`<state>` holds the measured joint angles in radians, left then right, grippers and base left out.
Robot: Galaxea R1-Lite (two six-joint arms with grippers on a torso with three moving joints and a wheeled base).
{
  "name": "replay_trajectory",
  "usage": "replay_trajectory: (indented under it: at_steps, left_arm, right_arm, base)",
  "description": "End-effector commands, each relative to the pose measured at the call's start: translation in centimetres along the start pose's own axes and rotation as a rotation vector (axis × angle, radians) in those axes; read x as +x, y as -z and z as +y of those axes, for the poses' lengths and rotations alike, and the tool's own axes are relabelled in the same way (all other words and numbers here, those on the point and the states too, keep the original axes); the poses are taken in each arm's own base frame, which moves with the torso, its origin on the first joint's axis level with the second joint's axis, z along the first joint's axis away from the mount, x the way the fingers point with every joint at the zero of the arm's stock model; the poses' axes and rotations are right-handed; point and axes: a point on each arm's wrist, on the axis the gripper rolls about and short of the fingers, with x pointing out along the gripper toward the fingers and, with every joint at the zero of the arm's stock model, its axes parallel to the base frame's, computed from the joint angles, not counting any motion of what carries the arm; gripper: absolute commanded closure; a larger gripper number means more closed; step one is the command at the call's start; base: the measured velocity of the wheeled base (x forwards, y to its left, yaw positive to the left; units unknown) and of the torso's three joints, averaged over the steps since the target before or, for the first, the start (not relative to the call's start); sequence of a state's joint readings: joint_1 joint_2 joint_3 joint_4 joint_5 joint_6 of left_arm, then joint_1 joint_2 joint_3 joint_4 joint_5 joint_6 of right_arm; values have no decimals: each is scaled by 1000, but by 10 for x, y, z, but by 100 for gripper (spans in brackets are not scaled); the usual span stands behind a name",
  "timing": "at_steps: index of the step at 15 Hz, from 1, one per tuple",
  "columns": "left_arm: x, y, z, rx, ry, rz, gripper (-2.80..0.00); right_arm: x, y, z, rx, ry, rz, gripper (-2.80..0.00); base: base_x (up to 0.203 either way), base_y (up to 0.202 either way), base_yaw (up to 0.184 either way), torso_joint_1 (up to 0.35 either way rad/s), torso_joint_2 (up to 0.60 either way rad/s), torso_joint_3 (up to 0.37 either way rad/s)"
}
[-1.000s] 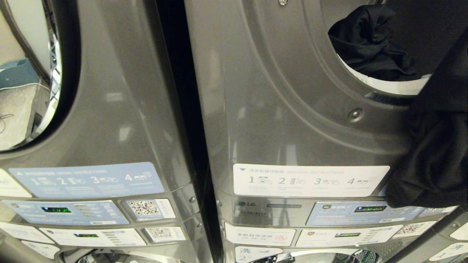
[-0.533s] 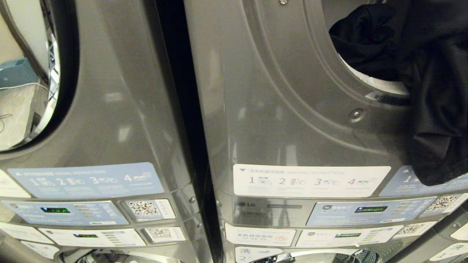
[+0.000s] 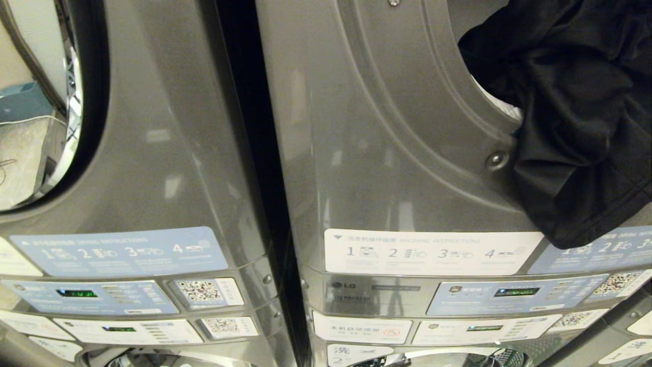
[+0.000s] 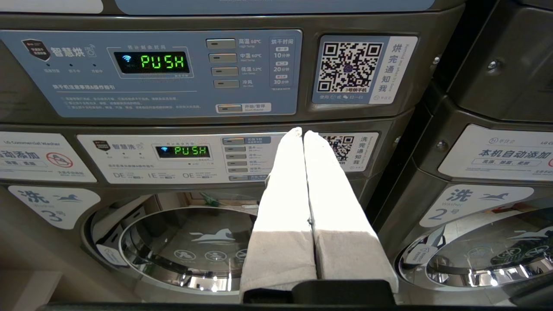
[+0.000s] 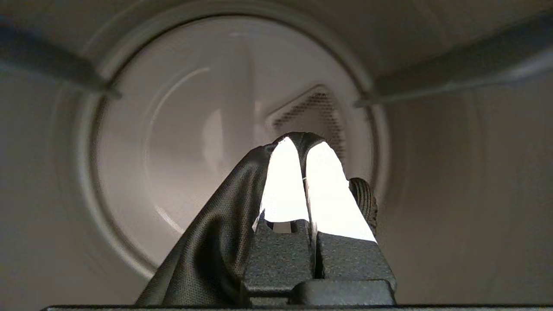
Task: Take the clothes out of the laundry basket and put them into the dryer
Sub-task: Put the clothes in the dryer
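Head view: a dark grey stacked dryer fills the frame, and a crumpled black garment hangs out of its round door opening, draping down over the front panel toward the white instruction sticker. Neither of my arms shows here.

Left wrist view: my left gripper is pressed shut with nothing in it, pointing at the blue control panel whose green display reads PUSH.

Right wrist view: my right gripper is inside the pale dryer drum, fingers clamped on a fold of the black garment, which wraps over the fingertips and trails back beneath.
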<state>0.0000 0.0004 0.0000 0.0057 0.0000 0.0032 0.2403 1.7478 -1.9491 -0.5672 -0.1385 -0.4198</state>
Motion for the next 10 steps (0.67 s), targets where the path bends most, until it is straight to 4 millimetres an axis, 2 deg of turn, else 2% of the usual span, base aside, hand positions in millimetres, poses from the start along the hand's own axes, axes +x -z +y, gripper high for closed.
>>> replay_trajectory:
  at_steps: [1, 4, 5, 7, 10]
  left_arm:
    - [0, 0, 0, 0, 0, 1, 0]
    - [0, 0, 0, 0, 0, 1, 0]
    - [0, 0, 0, 0, 0, 1, 0]
    - [0, 0, 0, 0, 0, 0, 0]
    - [0, 0, 0, 0, 0, 0, 0]
  right_arm:
    - [3, 9, 5, -1, -8, 17, 0]
    - [5, 21, 10, 29, -17, 50, 0]
    - [6, 28, 14, 30, -27, 73, -280]
    - [8, 41, 19, 43, -40, 100, -280]
    - [4, 44, 20, 43, -76, 184, -280]
  base:
    - [0, 0, 0, 0, 0, 0]
    - [0, 0, 0, 0, 0, 0]
    - [0, 0, 0, 0, 0, 0]
    - [0, 0, 0, 0, 0, 0]
    - [0, 0, 0, 0, 0, 0]
